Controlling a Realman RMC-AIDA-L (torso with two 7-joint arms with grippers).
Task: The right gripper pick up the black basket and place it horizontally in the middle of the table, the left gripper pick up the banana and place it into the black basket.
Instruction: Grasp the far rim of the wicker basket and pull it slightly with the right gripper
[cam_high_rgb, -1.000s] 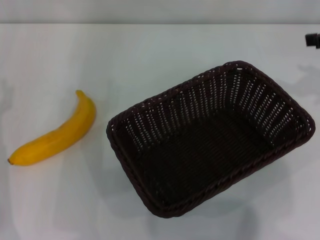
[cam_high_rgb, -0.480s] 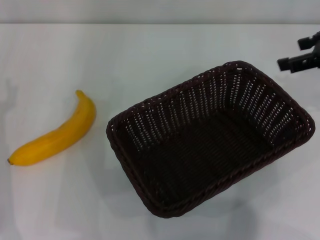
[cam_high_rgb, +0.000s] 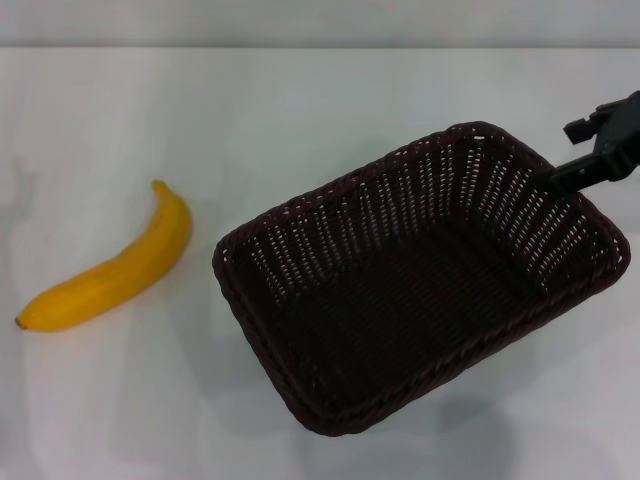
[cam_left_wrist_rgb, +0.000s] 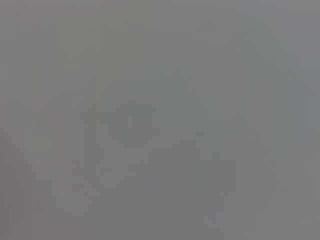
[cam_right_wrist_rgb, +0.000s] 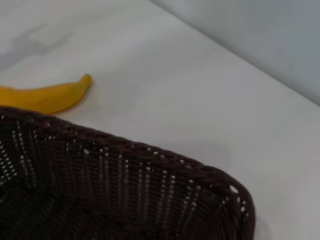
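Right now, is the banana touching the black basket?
Apart. In the head view, a strip of bare white table lies between the banana and the near rim of the black basket.

Right gripper (cam_high_rgb: 590, 150), matte black, angular blocky finger bars, no visible markings

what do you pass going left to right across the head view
banana → basket → right hand, which sits at the basket's far right corner, all on the white table
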